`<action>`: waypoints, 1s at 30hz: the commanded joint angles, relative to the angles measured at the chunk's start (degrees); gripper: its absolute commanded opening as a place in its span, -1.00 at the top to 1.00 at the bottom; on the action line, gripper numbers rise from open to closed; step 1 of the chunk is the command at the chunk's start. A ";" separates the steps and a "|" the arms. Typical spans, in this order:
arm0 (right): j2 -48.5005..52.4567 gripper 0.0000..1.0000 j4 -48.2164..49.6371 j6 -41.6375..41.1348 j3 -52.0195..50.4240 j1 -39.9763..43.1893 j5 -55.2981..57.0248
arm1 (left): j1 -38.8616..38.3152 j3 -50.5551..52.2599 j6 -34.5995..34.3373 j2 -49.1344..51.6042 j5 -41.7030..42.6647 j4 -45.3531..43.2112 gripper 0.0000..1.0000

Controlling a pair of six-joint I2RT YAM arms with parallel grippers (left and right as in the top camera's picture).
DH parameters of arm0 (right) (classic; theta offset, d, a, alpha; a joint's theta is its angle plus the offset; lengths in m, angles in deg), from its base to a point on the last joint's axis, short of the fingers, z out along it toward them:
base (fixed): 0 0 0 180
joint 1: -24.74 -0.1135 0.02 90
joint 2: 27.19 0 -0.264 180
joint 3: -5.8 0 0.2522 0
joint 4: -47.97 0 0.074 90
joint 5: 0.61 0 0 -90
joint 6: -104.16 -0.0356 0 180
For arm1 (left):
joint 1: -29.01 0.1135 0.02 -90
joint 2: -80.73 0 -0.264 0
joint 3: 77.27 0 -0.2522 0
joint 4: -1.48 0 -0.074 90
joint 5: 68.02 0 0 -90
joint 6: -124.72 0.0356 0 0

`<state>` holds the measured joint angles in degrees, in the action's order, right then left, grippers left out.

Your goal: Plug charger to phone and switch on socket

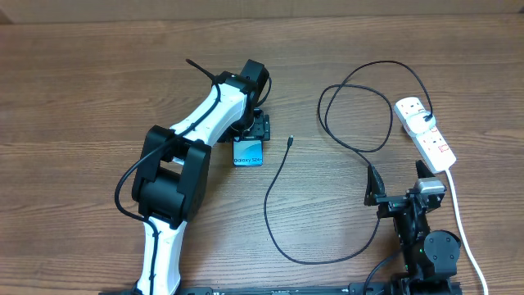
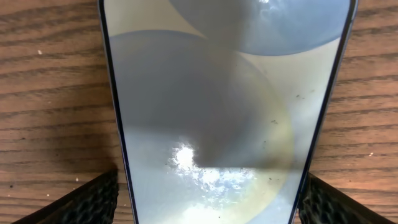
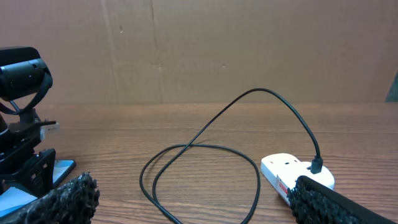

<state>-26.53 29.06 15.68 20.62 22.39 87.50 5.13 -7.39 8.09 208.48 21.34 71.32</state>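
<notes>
The phone (image 1: 248,155) lies flat on the table, its blue screen end showing from under my left gripper (image 1: 255,129). In the left wrist view the phone (image 2: 217,93) fills the middle of the frame. My left gripper (image 2: 211,208) is open, with one finger on each side of the phone; the right finger is at its edge and a thin gap shows on the left. The charger cable (image 1: 278,176) lies loose, its tip (image 1: 291,141) just right of the phone and its other end plugged into the socket (image 1: 426,131). My right gripper (image 1: 399,190) is open and empty, below the socket (image 3: 292,173).
The charger cable forms loops (image 1: 354,115) left of the socket and a long arc (image 1: 319,260) toward the front. The thick white cord (image 1: 458,221) runs from the socket down the right side past my right arm. A brown wall (image 3: 199,50) backs the table.
</notes>
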 commanded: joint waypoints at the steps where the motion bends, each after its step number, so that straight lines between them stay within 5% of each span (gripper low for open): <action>1: -0.50 -1.00 0.33 0.26 -0.59 -0.31 0.55 | 1.09 1.88 0.66 2.43 -2.34 0.37 -0.71; 30: -0.50 -1.00 0.33 0.26 -0.59 -0.31 0.55 | 1.09 1.75 -0.83 2.43 -0.98 0.22 -0.49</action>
<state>-26.53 29.06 15.70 20.62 22.39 87.48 5.16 -7.39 7.87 208.48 21.36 71.25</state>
